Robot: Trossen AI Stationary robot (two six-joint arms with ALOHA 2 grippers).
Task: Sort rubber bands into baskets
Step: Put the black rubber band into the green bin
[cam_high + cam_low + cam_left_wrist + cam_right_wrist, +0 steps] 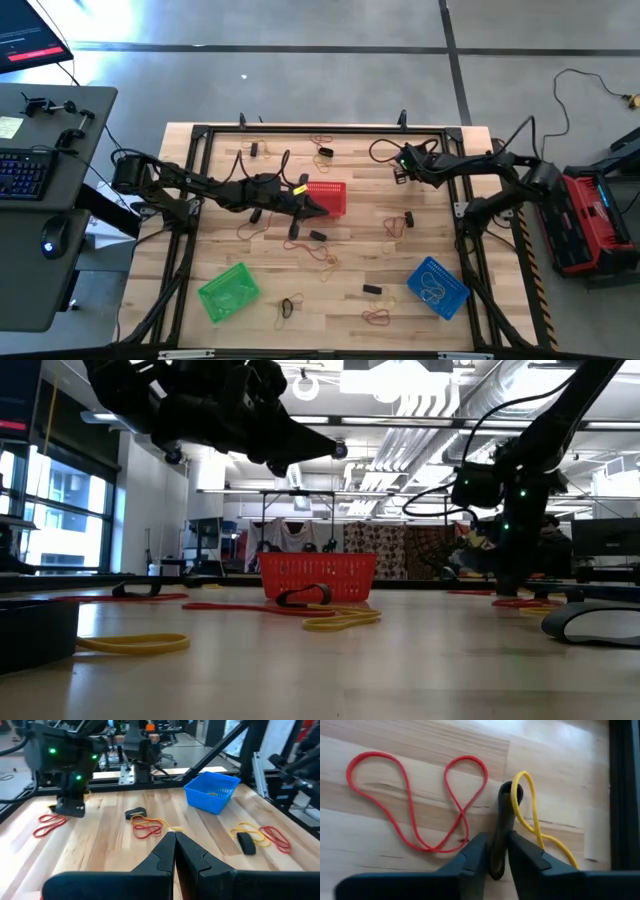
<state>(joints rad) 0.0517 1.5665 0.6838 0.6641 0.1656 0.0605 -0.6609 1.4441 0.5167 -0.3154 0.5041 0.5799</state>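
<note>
Pale wood planks made up the bench [350,260] you were working over. From above, your right pincer [400,172] sat at the far right part of the bench, well apart from the blue basket [438,288] near the front right. The left pincer [322,208] hung just in front of the red basket [327,197] at mid-bench, and the green basket [229,292] lay front left, with rubber bands scattered between them.

At bench level, the red basket [318,577] stood in the middle distance with a black band [303,596] and a yellow band [340,620] before it.

Your left wrist camera showed the left pincer [174,840] shut tight on nothing, with the blue basket [211,791] beyond it.

Your right wrist camera showed the right pincer [498,845] narrowed on a black rubber band [506,822] that stood between its fingers [476,851], touching both. A yellow loop [532,817] crossed that black band's far end, and a red band [415,800] lay just beside it.
</note>
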